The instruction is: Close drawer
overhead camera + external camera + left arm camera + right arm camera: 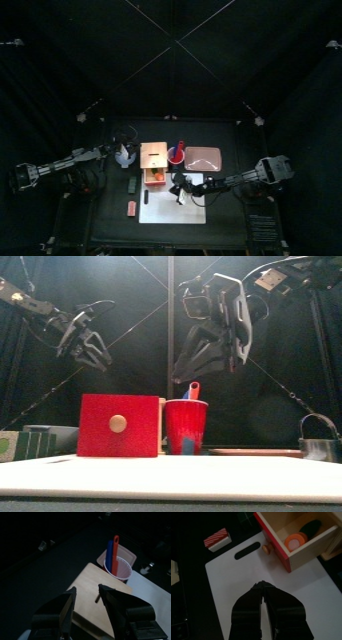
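drawer (298,539) open, just beyond right tool (262,587).

no readable text, labels or numbers

Red cup (185,428) with utensils, white cutting board (271,587), striped block (216,537)

Both arms hang raised above the counter, the left hand (87,604) with its jaws spread apart, the right hand (262,587) pointing down with jaws pressed together.
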Robot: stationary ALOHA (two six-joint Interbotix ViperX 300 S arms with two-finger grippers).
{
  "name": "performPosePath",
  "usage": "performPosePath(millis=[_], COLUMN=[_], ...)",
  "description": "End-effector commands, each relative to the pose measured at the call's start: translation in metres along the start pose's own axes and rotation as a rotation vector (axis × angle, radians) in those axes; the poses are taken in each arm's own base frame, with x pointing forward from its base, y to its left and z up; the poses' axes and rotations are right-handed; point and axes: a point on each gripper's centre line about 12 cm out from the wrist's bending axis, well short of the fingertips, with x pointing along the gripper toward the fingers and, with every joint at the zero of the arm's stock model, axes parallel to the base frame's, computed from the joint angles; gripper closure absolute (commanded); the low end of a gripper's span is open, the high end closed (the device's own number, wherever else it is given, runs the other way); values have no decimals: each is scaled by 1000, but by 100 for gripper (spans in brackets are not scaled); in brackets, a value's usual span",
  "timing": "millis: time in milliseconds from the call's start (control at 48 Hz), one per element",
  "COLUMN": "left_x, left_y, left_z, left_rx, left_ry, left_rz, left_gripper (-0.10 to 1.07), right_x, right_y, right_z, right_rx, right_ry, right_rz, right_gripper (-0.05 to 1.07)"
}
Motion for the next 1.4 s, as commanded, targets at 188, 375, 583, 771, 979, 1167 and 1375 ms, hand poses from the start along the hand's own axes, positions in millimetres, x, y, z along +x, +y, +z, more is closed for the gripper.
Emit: performPosePath(millis=[188,375,583,771,979,1167,1375], left_x=[48,89,120,139,149,150,152], left_y=[7,14,27,34,39,37,28], left_z=[32,38,37,23,7,3,-5], left_rx=[82,172,234,251,257,259,272], left_ry=[51,170,282,347,423,435,454], left_rz=[58,111,175,193,210,205,188], left_gripper=[18,18,21,39,47,47,47], right_x=[22,34,38,47,65,75,80], right_y=[11,13,14,17,15,3,-13], right_z=[5,3,3,5,4,12,26], right_rx=[-18,-31,-30,-30,-37,-18,-35], right_ry=[1,11,14,13,21,11,-21], right_rz=[6,1,0,1,-20,-56,-103], right_gripper=[60,60,60,60,60,60,60])
